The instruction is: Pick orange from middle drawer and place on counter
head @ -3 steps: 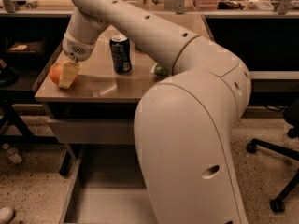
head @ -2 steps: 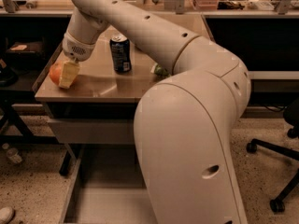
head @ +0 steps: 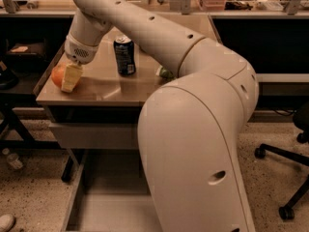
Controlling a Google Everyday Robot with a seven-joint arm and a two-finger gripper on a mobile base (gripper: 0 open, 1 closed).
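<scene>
- Orange point(head: 57, 75) – far left of the frame, resting on the counter point(head: 111, 88) near its left edge.
- Gripper point(head: 68, 78) – down at the orange, its pale tip covering the fruit's right side; gripping or released, cannot tell.
- Middle drawer point(head: 111, 204) – pulled open at lower left-centre, below the counter.
- Soda can point(head: 124, 55) – upright on the counter, right of the gripper and apart from it.
- Small green object point(head: 165, 72) – further right, mostly hidden behind the arm point(head: 193, 129).
- Office chair base point(head: 285, 180) – lower right, on the speckled floor.
</scene>
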